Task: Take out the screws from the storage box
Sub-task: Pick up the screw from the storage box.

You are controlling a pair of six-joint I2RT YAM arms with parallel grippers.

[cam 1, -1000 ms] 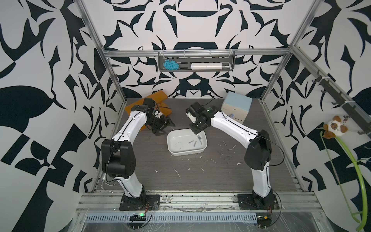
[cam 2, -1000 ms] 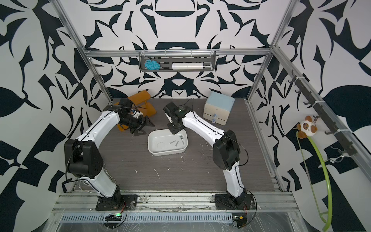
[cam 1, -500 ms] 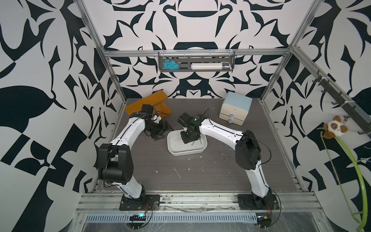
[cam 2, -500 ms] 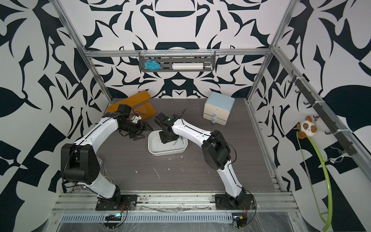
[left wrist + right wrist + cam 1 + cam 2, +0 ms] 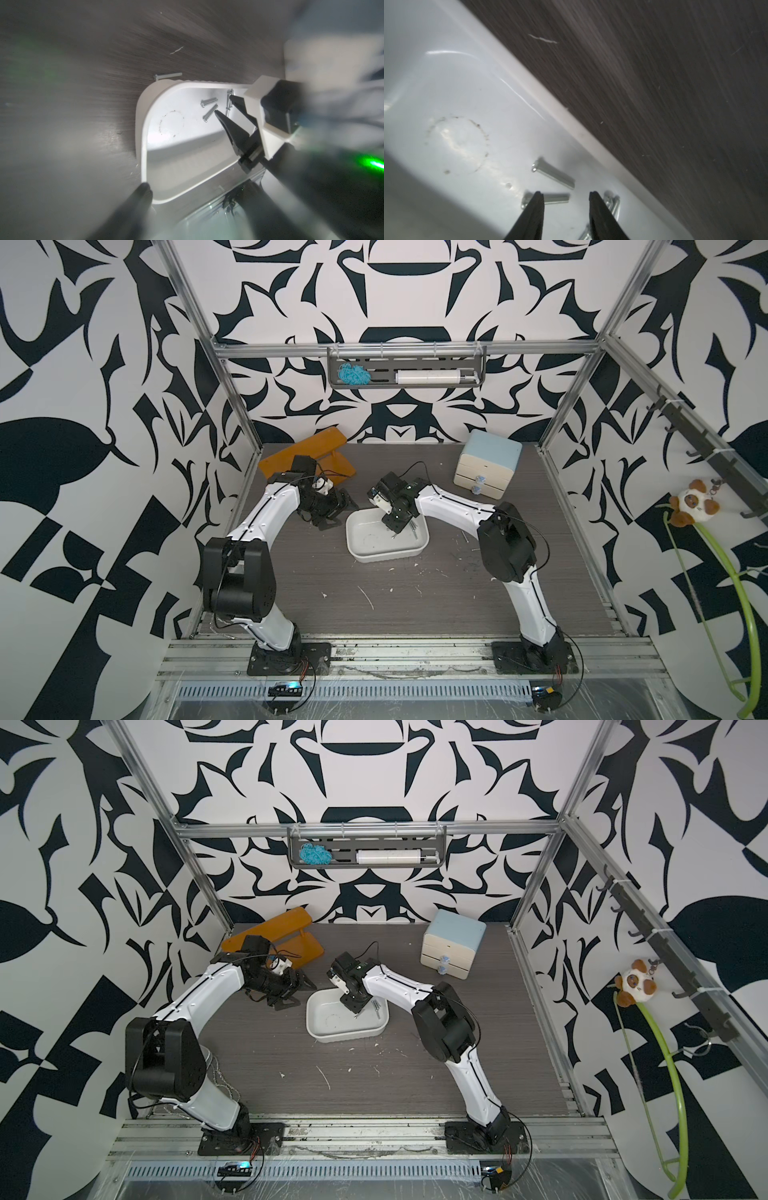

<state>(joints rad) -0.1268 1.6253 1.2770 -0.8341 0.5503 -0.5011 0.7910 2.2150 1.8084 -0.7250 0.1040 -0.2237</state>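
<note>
Right gripper (image 5: pixel 566 196), jaws half apart and empty, sits low over the screws (image 5: pixel 553 175) loose by one wall inside the white box (image 5: pixel 436 93); closing off-centre could skid a screw aside or grab two, though blur hides tip height.
</note>
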